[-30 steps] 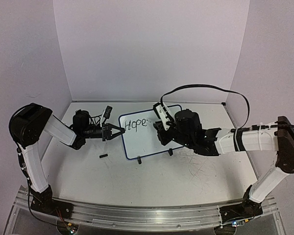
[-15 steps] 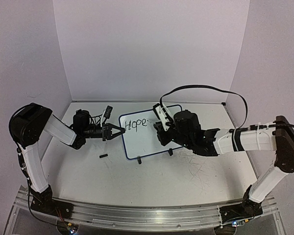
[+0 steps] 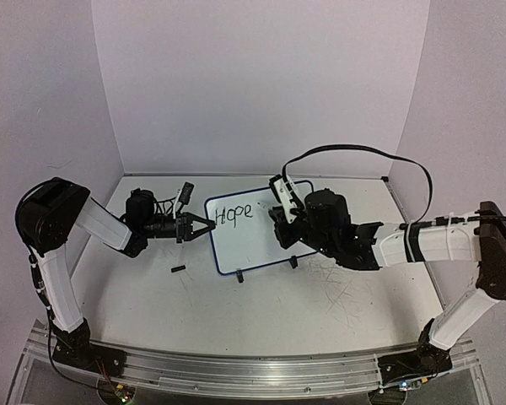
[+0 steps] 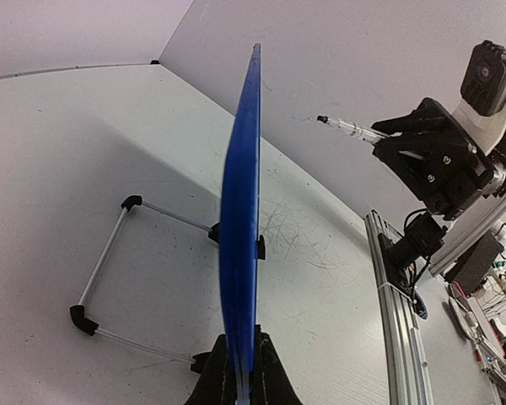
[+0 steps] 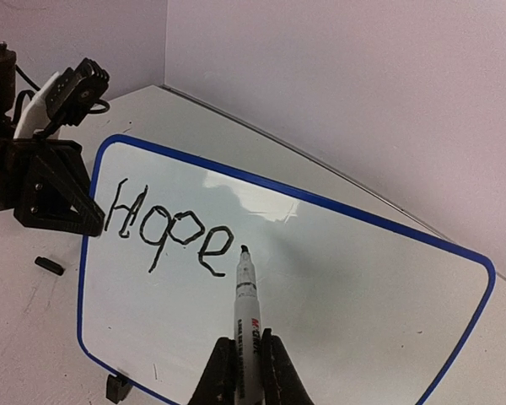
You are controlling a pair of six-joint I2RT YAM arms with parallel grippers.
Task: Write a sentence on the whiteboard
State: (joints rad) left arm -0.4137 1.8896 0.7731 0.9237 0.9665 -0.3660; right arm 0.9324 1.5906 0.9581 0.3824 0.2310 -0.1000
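Observation:
The whiteboard (image 3: 251,243) stands tilted on its wire stand mid-table, blue-rimmed, with "Hope" (image 5: 164,229) written in black at its upper left. My left gripper (image 3: 204,226) is shut on the board's left edge; the left wrist view shows the rim (image 4: 240,211) edge-on between the jaws of that gripper (image 4: 242,371). My right gripper (image 5: 246,371) is shut on a black marker (image 5: 245,305), uncapped, its tip just right of the "e". From the left wrist view the marker (image 4: 347,128) seems to sit a little off the board face.
A small black marker cap (image 3: 178,270) lies on the table left of the board's near corner. The wire stand (image 4: 110,253) reaches out behind the board. White walls close in the back and both sides. The right arm's cable (image 3: 363,152) loops above it.
The right gripper with the marker has shifted slightly to the right, away from the "e". The left gripper and the board have not moved.

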